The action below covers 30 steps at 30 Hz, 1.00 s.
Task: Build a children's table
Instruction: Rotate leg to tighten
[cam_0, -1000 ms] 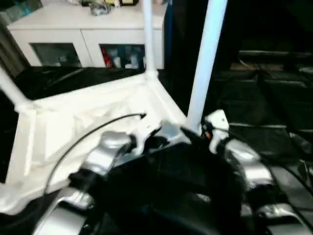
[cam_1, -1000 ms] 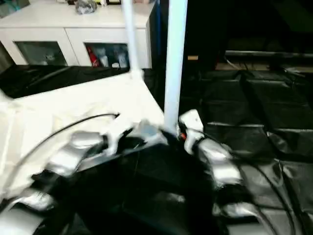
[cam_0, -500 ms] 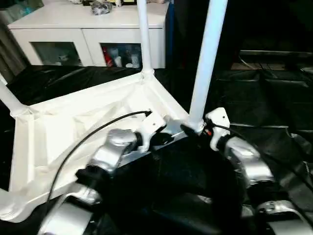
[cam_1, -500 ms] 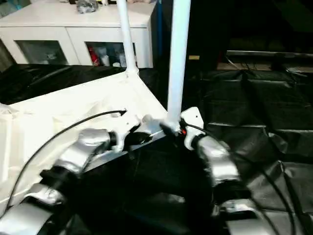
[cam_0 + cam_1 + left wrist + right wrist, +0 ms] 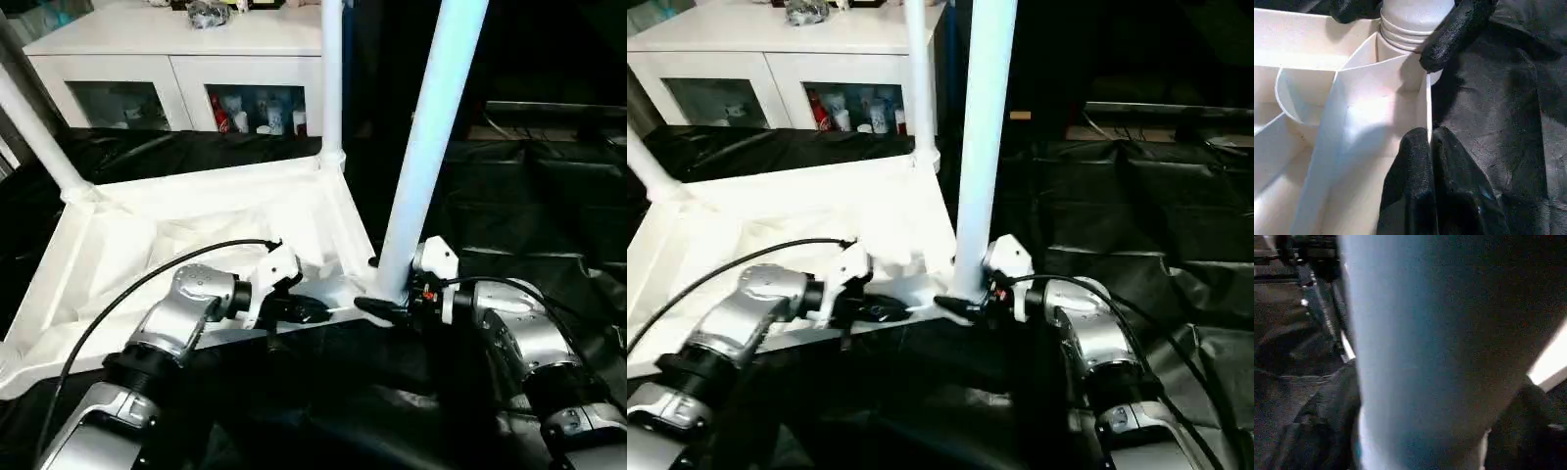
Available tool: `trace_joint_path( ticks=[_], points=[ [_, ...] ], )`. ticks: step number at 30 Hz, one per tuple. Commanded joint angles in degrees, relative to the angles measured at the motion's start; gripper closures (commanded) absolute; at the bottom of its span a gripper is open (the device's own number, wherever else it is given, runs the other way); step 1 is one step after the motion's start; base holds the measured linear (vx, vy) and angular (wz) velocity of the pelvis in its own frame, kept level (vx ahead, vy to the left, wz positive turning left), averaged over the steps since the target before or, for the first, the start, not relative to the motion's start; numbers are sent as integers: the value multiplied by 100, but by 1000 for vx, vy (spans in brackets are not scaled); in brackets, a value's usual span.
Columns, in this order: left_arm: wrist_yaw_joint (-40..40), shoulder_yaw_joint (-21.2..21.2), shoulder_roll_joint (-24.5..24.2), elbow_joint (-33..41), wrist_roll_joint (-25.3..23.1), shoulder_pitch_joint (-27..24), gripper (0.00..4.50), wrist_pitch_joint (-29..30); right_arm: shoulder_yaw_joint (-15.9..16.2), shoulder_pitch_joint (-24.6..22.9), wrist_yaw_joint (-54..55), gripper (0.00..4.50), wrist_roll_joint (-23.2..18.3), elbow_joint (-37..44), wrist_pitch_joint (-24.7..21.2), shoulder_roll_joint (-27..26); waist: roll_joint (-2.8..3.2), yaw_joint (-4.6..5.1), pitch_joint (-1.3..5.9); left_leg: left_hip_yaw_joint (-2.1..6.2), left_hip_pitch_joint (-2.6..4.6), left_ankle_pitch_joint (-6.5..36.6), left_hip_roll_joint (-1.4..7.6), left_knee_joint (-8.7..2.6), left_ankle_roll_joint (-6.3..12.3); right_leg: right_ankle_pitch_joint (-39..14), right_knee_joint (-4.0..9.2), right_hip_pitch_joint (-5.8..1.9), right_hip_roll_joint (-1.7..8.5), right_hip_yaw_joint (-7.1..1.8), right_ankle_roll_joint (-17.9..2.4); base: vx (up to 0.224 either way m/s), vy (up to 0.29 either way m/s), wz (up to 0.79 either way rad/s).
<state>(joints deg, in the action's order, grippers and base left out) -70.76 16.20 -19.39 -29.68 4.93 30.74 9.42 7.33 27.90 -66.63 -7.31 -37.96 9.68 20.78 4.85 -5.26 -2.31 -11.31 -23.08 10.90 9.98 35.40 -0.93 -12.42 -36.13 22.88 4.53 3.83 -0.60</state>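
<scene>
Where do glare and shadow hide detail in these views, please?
Left eye view: glare washes out the ribs of the table top, while the black cover swallows detail. Left wrist view: strong light on the rim wall, with a soft shadow beside the left fingers. Right wrist view: the leg lies in shade, with a bright strip beside it.

- Table top (image 5: 196, 225): lies underside up on the sheet-covered floor (image 5: 549, 206), ahead of the robot.
- Legs: one upright at near right corner (image 5: 431, 147); one at far right corner (image 5: 331, 78); one at far left corner (image 5: 34, 132), tilted.
- Cabinet (image 5: 176, 59): behind the table top.
- Left gripper (image 5: 1425, 142): on near edge, left of near right leg.
- Right gripper (image 5: 384, 308): at that leg's base.
</scene>
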Motion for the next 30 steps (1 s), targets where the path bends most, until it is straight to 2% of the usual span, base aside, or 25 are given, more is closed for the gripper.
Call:
trace_joint_path(
  ticks=[1,4,5,6,10,12,13,14,15,16,17,20,21,22,23,24,25,26,27,30],
  points=[
    [-267,-85,-155,210,155,15,450,-9,-33,105,-3,120,-18,-67,2,142,-70,-3,376,188,133,817,381,-403,623,-38,375,-272,459,-255,-1614,0,0,0],
    [-331,-88,-199,260,215,-18,450,40,-45,135,-121,136,-71,-116,117,104,-93,11,375,179,131,821,375,-397,645,-98,384,-269,453,-254,-1620,0,0,0],
    [-331,-88,-199,260,215,-18,450,40,-45,135,-121,143,-71,-116,117,104,-84,5,374,185,132,821,382,-400,641,-124,380,-268,460,-254,-1616,0,0,0],
    [-346,-83,-201,283,231,-46,450,52,-34,105,-167,166,-96,-106,104,79,-94,10,377,181,136,803,381,-398,644,-144,385,-265,454,-253,-1608,0,0,0],
    [-257,-72,-144,298,211,-97,450,53,0,-14,-125,172,-70,-51,15,16,-94,7,377,178,136,734,379,-389,683,-117,379,-259,447,-255,-1605,0,0,0],
    [44,-67,-41,178,83,-55,450,-20,-28,-10,275,176,33,-144,-133,-101,-89,12,372,182,133,732,384,-396,681,-159,383,-256,448,-256,-1590,0,0,0],
    [551,-57,116,-48,-135,41,450,-146,-93,36,967,176,208,-365,-193,-288,-85,27,357,187,137,771,387,-414,640,-273,400,-238,440,-257,-1564,0,0,0],
    [720,-70,185,-130,-178,82,450,-147,-111,48,1204,176,263,-430,-207,-353,-83,52,345,187,141,838,382,-426,588,-380,418,-227,439,-261,-1549,0,0,0],
    [1308,-120,426,-412,-313,227,450,-129,-172,90,2031,176,449,-660,-241,-580,-77,79,333,184,165,1013,379,-444,442,-636,461,-213,460,-276,-1528,0,0,0],
    [1560,-159,549,-526,-339,293,450,-129,-199,93,2330,176,492,-728,-292,-683,-78,97,314,191,197,1255,364,-478,224,-1013,501,-222,448,-271,-1452,0,0,0],
    [1868,-203,724,-665,-362,386,450,-103,-242,82,2651,176,503,-776,-365,-838,-85,92,325,206,209,1294,363,-483,149,-1116,501,-233,463,-271,-1422,0,0,0],
    [2125,-215,907,-770,-383,472,450,-61,-310,56,2967,177,462,-776,-492,-1032,-94,89,302,200,216,1540,367,-503,82,-1403,560,-221,478,-298,-1272,0,0,0],
    [2377,-214,1101,-854,-411,549,450,-14,-330,40,3253,177,457,-758,-605,-1233,-65,107,281,203,202,1598,361,-522,67,-1482,575,-221,467,-298,-1213,0,0,0],
    [2531,-208,1225,-906,-432,598,450,1,-332,34,3428,177,462,-746,-675,-1360,-65,103,271,213,219,1688,369,-540,37,-1575,586,-215,473,-299,-1188,0,0,0],
    [2689,-202,1382,-964,-439,656,450,31,-276,17,3524,177,480,-701,-716,-1516,-40,110,250,219,266,1914,366,-556,-37,-1843,619,-197,477,-300,-1141,0,0,0],
    [2783,-199,1482,-998,-445,688,450,49,-236,2,3572,177,495,-665,-737,-1615,-40,117,250,225,312,2096,363,-571,-130,-2034,646,-191,478,-301,-1089,0,0,0],
    [2815,-177,1590,-1055,-467,722,450,11,-169,-35,3410,142,452,-584,-723,-1734,-41,112,279,234,296,2005,360,-582,-126,-1832,641,-226,485,-307,-1086,0,0,0],
    [2771,-145,1672,-1078,-473,737,450,-11,-106,-72,3250,142,416,-482,-702,-1812,-11,101,291,241,290,1921,370,-590,-109,-1673,634,-242,490,-305,-1088,0,0,0],
    [2741,-115,1761,-1148,-490,765,450,-66,-46,-108,3159,107,394,-376,-689,-1889,-26,102,304,223,283,1754,368,-591,-28,-1339,626,-250,474,-299,-1115,0,0,0],
    [2447,-30,1686,-1055,-462,703,450,-97,15,-147,2802,94,318,-134,-746,-1696,-27,96,300,209,266,1694,359,-585,114,-1292,636,-269,490,-298,-1144,0,0,0]
  ],
)
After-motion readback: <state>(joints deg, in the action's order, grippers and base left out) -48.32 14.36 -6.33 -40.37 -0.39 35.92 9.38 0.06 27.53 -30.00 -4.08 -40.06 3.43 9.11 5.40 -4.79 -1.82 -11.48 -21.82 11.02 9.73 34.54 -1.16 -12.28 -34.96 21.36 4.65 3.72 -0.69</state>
